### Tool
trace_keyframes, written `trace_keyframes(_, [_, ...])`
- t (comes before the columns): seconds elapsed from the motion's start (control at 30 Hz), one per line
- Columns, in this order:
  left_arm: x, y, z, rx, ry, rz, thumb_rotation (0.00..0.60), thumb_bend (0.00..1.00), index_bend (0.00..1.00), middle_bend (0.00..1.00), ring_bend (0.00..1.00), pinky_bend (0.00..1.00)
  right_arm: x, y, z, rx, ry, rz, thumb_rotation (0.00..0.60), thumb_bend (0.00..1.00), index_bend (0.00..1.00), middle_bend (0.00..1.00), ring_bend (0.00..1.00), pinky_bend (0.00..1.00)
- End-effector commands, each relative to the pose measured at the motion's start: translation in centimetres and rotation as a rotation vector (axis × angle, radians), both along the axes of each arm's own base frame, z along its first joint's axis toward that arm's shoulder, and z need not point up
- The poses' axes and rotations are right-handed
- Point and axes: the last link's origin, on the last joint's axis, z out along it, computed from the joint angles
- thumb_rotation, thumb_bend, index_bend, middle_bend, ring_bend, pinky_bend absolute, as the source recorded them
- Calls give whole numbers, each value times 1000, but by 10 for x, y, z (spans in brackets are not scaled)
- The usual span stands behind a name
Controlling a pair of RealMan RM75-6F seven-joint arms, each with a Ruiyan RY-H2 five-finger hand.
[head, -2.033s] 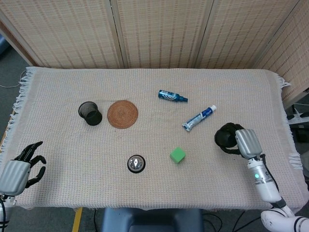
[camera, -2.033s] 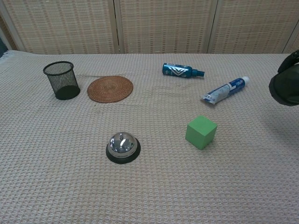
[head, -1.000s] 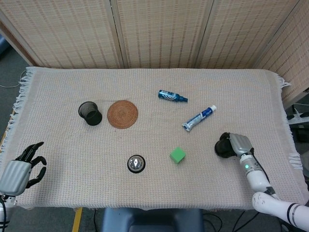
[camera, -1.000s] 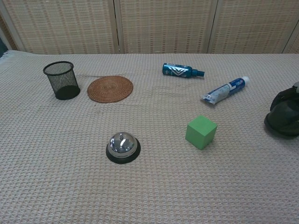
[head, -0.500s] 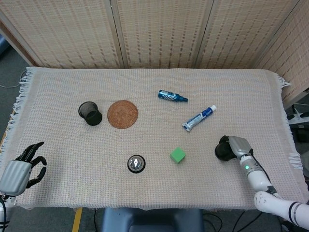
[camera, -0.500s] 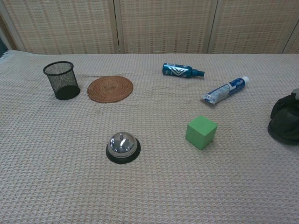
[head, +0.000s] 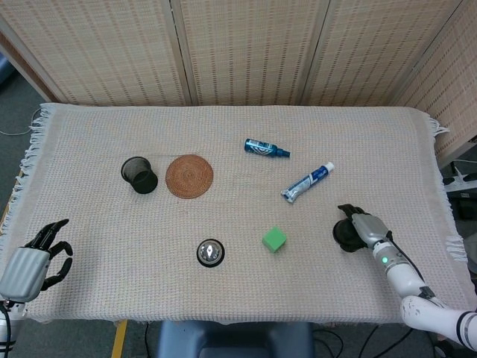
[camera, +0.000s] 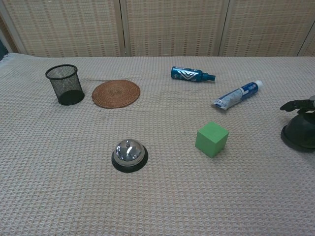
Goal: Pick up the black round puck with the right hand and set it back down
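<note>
The black round puck [head: 344, 236] lies flat on the cloth near the table's right side, also seen at the right border of the chest view as the puck [camera: 299, 137]. My right hand [head: 364, 226] sits just beside and over it; its dark fingers [camera: 296, 104] are stretched out above the puck and no longer wrap it. Whether the thumb still touches the puck's far side is hidden. My left hand [head: 33, 257] hangs at the table's front left corner, fingers apart, holding nothing.
A green cube [head: 274, 239] stands left of the puck, a toothpaste tube [head: 307, 182] and a blue spray bottle [head: 265, 148] farther back. A call bell [head: 211, 252], woven coaster [head: 189, 176] and black mesh cup [head: 139, 174] occupy the left half.
The right hand brought the puck down from the air onto the cloth, then its fingers opened and rose off the puck. The left hand stayed put.
</note>
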Motion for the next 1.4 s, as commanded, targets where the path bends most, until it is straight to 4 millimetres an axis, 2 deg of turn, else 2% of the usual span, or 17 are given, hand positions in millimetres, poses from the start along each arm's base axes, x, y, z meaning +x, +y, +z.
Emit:
trace_keyframes(0.03, [0, 0, 0, -1, 1, 0, 600, 422, 543, 107, 136, 520, 2, 3, 3, -10, -10, 11, 600, 189, 0, 0, 0, 79])
trace_keyframes(0.2, [0, 0, -1, -3, 3, -1, 600, 424, 544, 107, 136, 520, 7, 7, 8, -39, -33, 30, 600, 189, 1, 0, 0, 82])
trace_keyframes(0.37, [0, 0, -1, -3, 8, 0, 600, 423, 545, 107, 136, 520, 6, 9, 9, -76, -14, 49, 600, 189, 116, 49, 29, 207])
trace_keyframes(0.47, [0, 1, -1, -2, 7, 1, 600, 422, 541, 107, 136, 520, 4, 9, 8, -65, -4, 37, 600, 190, 143, 57, 69, 237])
trace_keyframes(0.53, [0, 0, -1, -1, 5, 2, 600, 423, 540, 107, 136, 520, 4, 7, 9, -70, 6, 36, 600, 190, 161, 70, 111, 261])
trace_keyframes(0.7, [-1, 1, -1, -2, 6, 2, 600, 422, 543, 107, 136, 521, 5, 7, 8, -90, 12, 42, 600, 189, 277, 215, 290, 339])
trace_keyframes(0.97, [-1, 1, -1, -2, 4, 2, 600, 423, 543, 107, 136, 521, 6, 6, 11, -118, 17, 47, 600, 190, 411, 329, 398, 399])
trace_keyframes(1.23, [-1, 2, -2, -7, 6, 5, 600, 422, 538, 107, 136, 521, 10, 6, 15, -171, 8, 73, 600, 189, 427, 346, 413, 414])
trace_keyframes(1.4, [-1, 1, -2, -7, 4, 5, 600, 422, 541, 106, 136, 520, 18, 13, 28, -202, -26, 107, 600, 190, 427, 348, 414, 415])
